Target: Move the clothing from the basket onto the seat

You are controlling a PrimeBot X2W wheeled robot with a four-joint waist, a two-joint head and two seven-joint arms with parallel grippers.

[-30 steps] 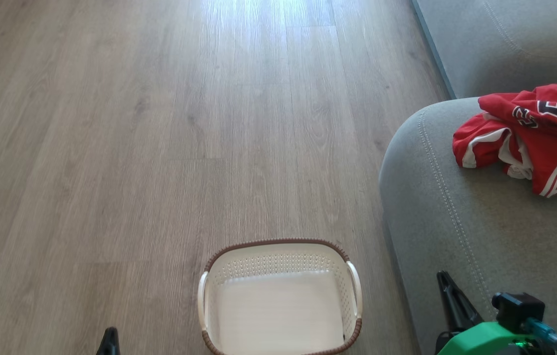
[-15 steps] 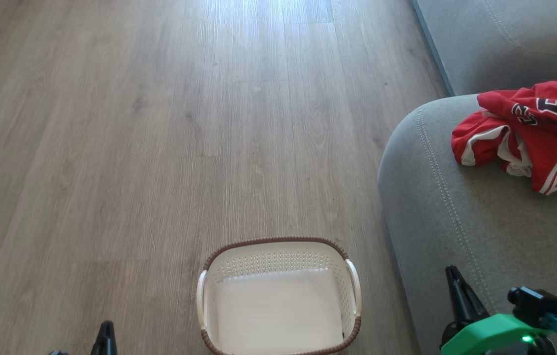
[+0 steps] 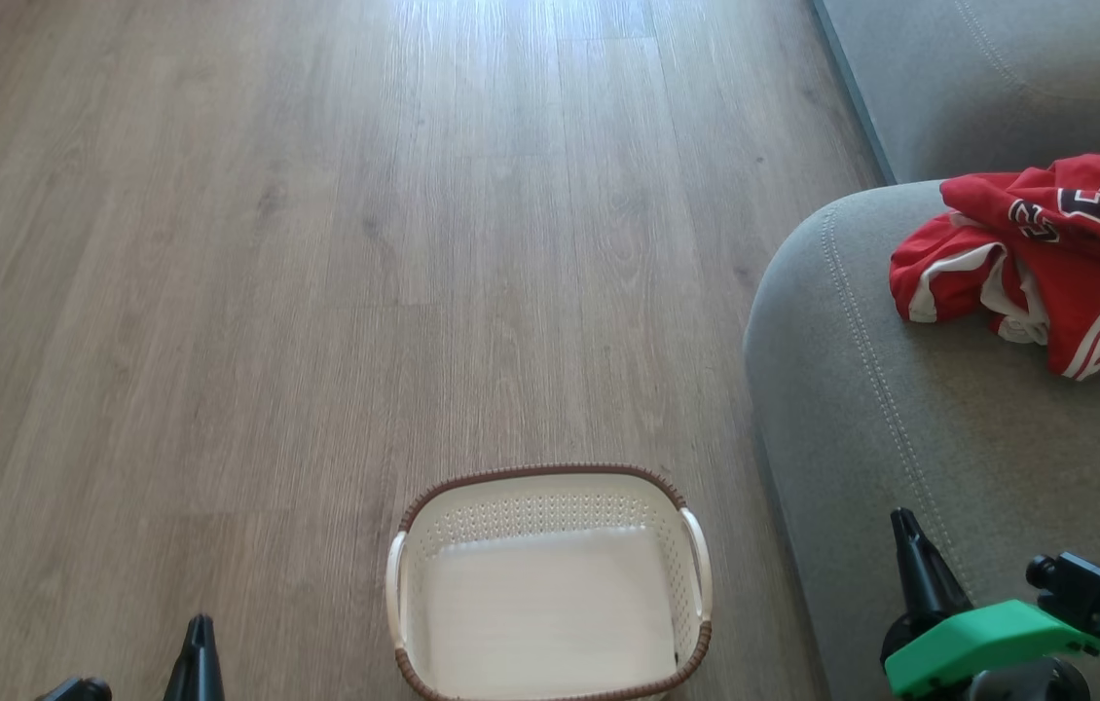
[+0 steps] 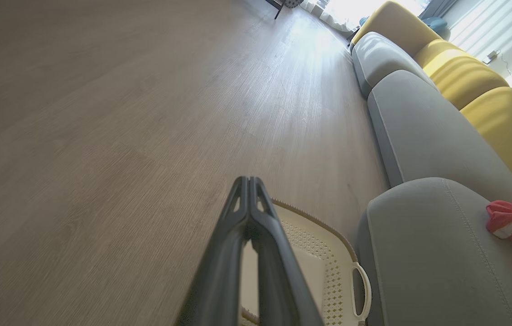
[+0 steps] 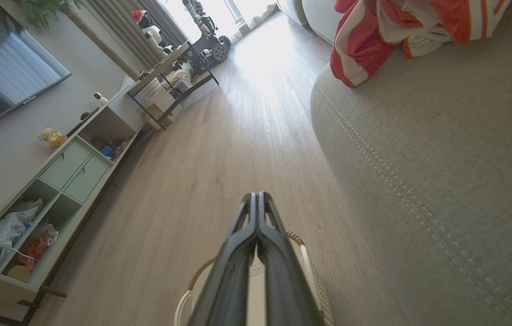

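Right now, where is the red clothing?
In the head view the clothing lies crumpled on the seat at the upper right, apart from the basket on the floor.

basket (image 3: 542, 471) on floor (image 3: 316, 292), 6 o'clock | seat (image 3: 861, 419) just right of it, 4 o'clock, contact unclear | clothing (image 3: 1085, 282) on seat, 2 o'clock, well apart from basket | another cushion (image 3: 998, 78) behind seat, 1 o'clock
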